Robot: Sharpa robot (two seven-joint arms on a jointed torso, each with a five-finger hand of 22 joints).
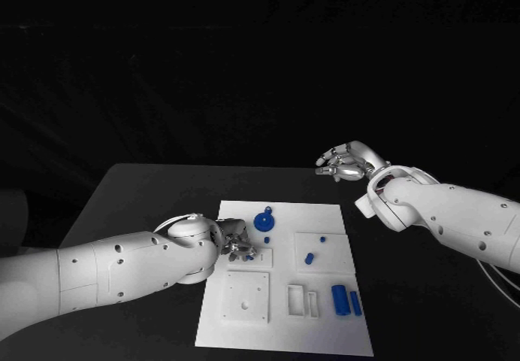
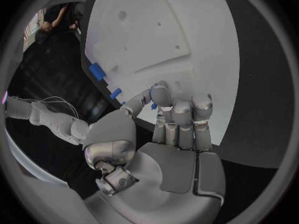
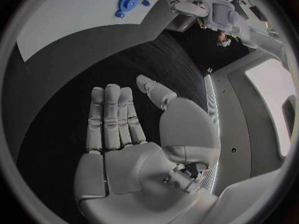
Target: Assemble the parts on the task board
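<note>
The white task board (image 1: pixel 325 331) lies mid-table. My left hand (image 1: pixel 237 247) hovers low over its left side, fingers curled down. In the left wrist view the thumb and a fingertip (image 2: pixel 159 92) meet on a small blue part (image 2: pixel 152 91), mostly hidden between them. A blue disc with a tab (image 1: pixel 264 220) sits at the board's far end. Two short blue pegs (image 1: pixel 321 241) (image 1: pixel 309 258) stand on a raised square plate, and two blue cylinders (image 1: pixel 339 299) lie near the front right. My right hand (image 1: pixel 349 162) is raised beyond the board's far right corner, fingers partly bent, holding nothing.
Raised white blocks sit on the board: a square one with holes (image 1: pixel 246 295) and a slotted one (image 1: pixel 302 299). Black table (image 1: pixel 152 195) surrounds the board on all sides. The right wrist view shows the disc (image 3: pixel 129 1) and my left hand (image 3: pixel 187 2) far off.
</note>
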